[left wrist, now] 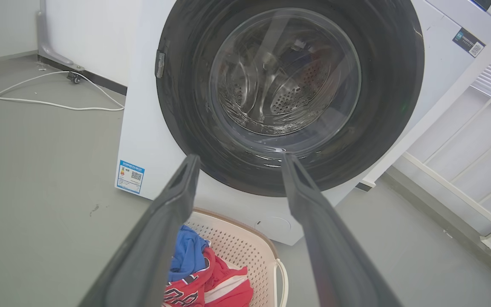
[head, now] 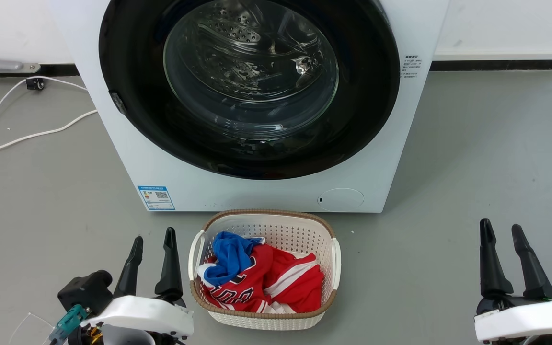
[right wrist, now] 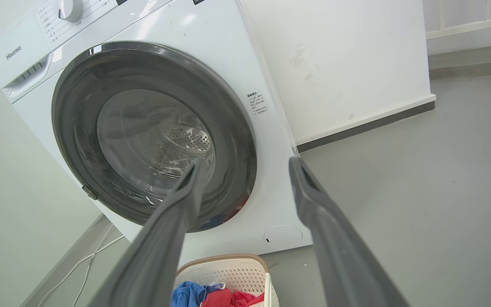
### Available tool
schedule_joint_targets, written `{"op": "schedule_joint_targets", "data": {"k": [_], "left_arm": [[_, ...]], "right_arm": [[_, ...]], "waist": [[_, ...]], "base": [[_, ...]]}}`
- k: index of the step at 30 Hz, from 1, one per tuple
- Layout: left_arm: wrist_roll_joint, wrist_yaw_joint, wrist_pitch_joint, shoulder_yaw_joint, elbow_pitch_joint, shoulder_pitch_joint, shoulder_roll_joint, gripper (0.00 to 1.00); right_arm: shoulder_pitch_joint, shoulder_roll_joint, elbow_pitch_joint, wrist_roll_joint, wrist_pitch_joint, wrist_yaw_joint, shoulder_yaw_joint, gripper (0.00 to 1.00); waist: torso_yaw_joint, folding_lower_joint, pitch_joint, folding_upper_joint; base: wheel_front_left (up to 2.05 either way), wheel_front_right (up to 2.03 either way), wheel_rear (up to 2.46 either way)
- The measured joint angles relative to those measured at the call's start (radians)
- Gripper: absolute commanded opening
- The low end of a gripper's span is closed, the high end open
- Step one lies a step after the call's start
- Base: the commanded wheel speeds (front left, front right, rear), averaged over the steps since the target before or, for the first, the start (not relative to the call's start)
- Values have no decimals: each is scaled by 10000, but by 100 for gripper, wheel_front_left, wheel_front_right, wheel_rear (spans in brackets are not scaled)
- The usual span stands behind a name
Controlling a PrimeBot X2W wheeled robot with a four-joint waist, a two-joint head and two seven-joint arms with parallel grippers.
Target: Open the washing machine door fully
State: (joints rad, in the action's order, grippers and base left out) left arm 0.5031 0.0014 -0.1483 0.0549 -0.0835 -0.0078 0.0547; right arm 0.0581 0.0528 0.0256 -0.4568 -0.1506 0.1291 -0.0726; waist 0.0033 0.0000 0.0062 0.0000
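The white washing machine (head: 170, 163) (left wrist: 143, 140) (right wrist: 237, 55) stands straight ahead on the grey floor. Its round glossy black washing machine door (head: 127, 81) (left wrist: 394, 94) (right wrist: 75, 111) lies flat against the front, with the steel drum showing through the clear glass bowl. A small latch tab (head: 117, 102) sits on the door's left rim. My left gripper (head: 153, 239) (left wrist: 239, 161) hovers open at the lower left, well short of the machine. At the lower right my right gripper (head: 501, 229) (right wrist: 245, 164) is open too, empty and off to the machine's right.
A white laundry basket (head: 276, 225) (left wrist: 249, 243) (right wrist: 228, 266) with red and blue clothes sits on the floor directly below the door, between my grippers. White cables (head: 22, 136) trail over the floor at the left. A white wall with dark skirting (head: 496, 64) runs behind.
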Motion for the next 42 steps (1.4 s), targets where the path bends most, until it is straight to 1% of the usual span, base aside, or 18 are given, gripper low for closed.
{"op": "schedule_joint_targets", "data": {"k": [24, 33, 42], "left_arm": [[-2146, 27, -573, 146, 71, 204, -29, 100], [-2813, 29, -754, 251, 46, 244, -33, 100], [-3237, 92, -926, 362, 15, 281, -36, 100]], "right_arm": [[324, -6, 334, 1511, -560, 2, -77, 100], [475, -6, 395, 1965, -713, 2, -71, 100], [549, -8, 426, 2368, -901, 4, -81, 100]], "waist": [[1, 0, -6, 0], [0, 0, -3, 0], [23, 0, 4, 0]], "base": [[0, 0, 0], [0, 0, 0], [0, 0, 0]]}}
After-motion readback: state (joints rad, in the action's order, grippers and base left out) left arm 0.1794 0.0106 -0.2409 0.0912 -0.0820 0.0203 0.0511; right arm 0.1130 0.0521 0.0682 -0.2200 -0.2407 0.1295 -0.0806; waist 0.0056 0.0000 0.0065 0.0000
